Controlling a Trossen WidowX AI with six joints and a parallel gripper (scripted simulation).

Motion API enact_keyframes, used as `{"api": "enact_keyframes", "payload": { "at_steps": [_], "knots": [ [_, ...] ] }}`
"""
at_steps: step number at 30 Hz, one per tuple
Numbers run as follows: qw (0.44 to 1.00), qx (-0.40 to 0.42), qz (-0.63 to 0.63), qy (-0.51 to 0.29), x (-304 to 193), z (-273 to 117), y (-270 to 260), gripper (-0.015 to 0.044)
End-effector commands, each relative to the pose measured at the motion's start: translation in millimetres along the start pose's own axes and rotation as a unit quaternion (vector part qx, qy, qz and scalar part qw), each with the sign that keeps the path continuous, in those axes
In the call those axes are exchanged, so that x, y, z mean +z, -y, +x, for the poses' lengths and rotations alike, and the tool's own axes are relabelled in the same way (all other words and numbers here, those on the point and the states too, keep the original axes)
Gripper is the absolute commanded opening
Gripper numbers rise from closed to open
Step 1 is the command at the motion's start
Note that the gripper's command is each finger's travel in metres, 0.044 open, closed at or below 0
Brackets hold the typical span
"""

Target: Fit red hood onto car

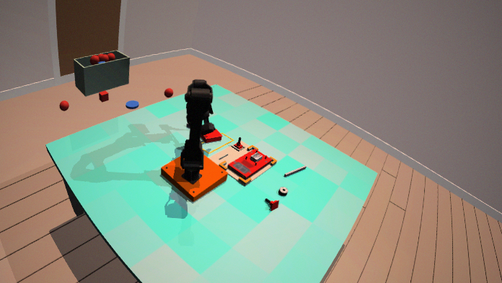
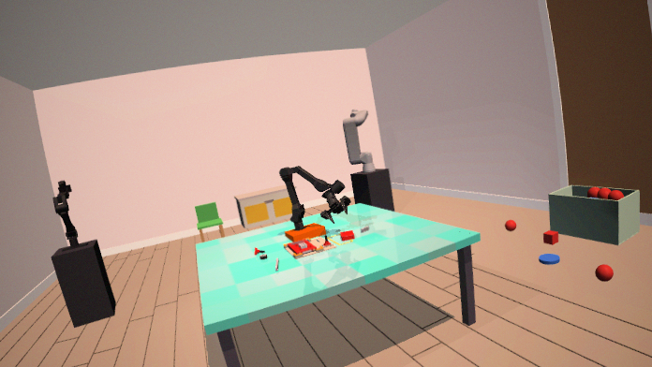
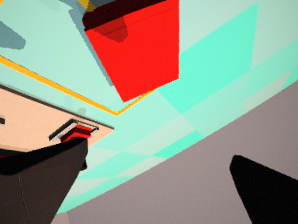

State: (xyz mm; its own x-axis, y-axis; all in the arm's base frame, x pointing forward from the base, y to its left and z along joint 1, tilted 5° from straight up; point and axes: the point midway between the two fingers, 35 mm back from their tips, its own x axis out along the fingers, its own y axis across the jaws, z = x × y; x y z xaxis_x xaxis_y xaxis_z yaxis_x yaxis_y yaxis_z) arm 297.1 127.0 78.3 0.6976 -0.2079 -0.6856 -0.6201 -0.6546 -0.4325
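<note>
One black robot arm [image 1: 196, 123] [image 2: 291, 192] over a checkered bench [image 1: 249, 249] [image 2: 262, 300], its end effector [image 2: 338, 213] [image 3: 161, 155] spread wide and holding nothing.

In the exterior view, nearest first: one thin rod [image 1: 295, 171] [image 2: 276, 264]; one red car chassis [image 1: 249, 166] [image 2: 296, 247], flat, with one blocky engine [image 1: 256, 157] [image 2: 303, 244], in a jig with orange corners; one boxy, smooth red hood [image 1: 213, 136] [image 2: 347, 235] [image 3: 142, 50], off the car, on the bench by a yellow outline [image 1: 220, 148] [image 3: 55, 85]; one square orange base [image 1: 213, 180] [image 2: 306, 232].
</note>
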Motion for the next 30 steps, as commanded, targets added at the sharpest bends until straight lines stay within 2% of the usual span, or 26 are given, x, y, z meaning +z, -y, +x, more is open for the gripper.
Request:
{"api": "enact_keyframes", "payload": {
  "at_steps": [1,8,15,22,30],
  "knots": [
    [0.994,0.028,0.107,0.023,2.1,6.9,5.9,0.0440],
    [0.951,0.085,0.292,0.047,3.8,16.4,12.1,0.0440],
    [0.869,0.152,0.467,0.049,4.5,24.7,16.1,0.0440],
    [0.749,0.221,0.624,0.027,4.1,31.6,18.8,0.0440],
    [0.570,0.293,0.767,-0.027,2.6,37.7,20.8,0.0440]
  ]
}}
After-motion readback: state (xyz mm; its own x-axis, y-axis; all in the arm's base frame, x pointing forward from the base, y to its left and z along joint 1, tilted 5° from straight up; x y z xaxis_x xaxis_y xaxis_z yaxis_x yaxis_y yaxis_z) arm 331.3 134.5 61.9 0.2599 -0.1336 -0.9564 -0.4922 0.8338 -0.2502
